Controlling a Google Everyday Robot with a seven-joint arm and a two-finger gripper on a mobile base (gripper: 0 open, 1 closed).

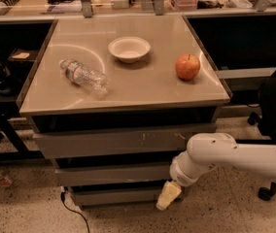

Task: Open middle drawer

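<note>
on the cabinet top (pixel 143 93) you have a plastic water bottle (pixel 84 76) lying on its side at 10 o'clock, a white bowl (pixel 129 49) at 12 and a red apple (pixel 187 67) at 2, all well apart from each other. an office chair (pixel 274 110) stands at 3 o'clock of the cabinet and a black cable (pixel 72 210) trails on the floor at 7.

the middle drawer (pixel 113 174) sits between the widest scratched front (pixel 123 142) above and the narrowest front (pixel 113 196) below, and it looks shut. nothing lies across its face except the white arm (pixel 235 157), whose wrist covers the right end.

your gripper (pixel 168 195) hangs at 5 o'clock of the middle drawer, just below its lower edge, beside the right end of the narrowest front. it holds nothing. it is parted, but you cannot tell whether it touches that front.
</note>
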